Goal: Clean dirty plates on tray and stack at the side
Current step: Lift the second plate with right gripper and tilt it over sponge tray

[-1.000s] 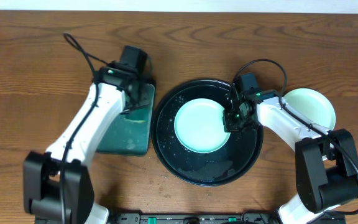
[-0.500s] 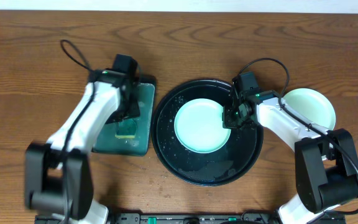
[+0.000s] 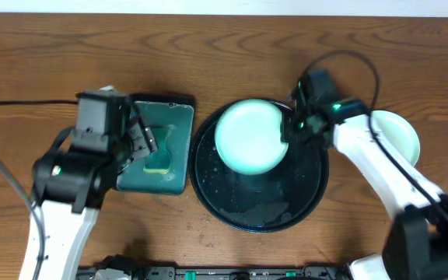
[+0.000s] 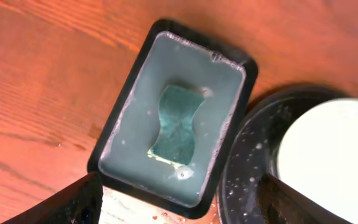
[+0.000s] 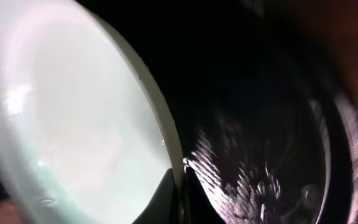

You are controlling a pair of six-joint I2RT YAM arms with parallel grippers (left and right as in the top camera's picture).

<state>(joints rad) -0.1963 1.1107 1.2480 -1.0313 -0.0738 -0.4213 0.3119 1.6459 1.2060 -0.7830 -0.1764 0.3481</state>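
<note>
Plate-gripping falls to the right tool (image 3: 290,128), which is clamped on the right rim of a small round white plate with a pale teal tint (image 3: 247,136). In the right wrist view the rim is pinched between the dark fingers (image 5: 169,196) at the bottom edge. This plate hangs over the back half of the large round glossy black tray (image 3: 255,206), and its far edge overlaps the tray's far rim in the overhead view. It looks raised and tilted rather than flat on the tray floor, which is wet and speckled with droplets.

A second white plate (image 3: 399,132) lies on the brown wooden tabletop (image 3: 53,47) just right of the round tray, with the white right arm (image 3: 372,163) crossing its left side and hiding part of it.

The left tool (image 3: 142,141) hovers above the smaller rectangular black tray of teal liquid (image 3: 176,132), which sits just left of the round tray, almost touching. Its fingers (image 4: 73,202) are spread wide and hold nothing. A dark teal wavy-edged sponge (image 4: 178,124) lies in the liquid below them, near the middle.
</note>
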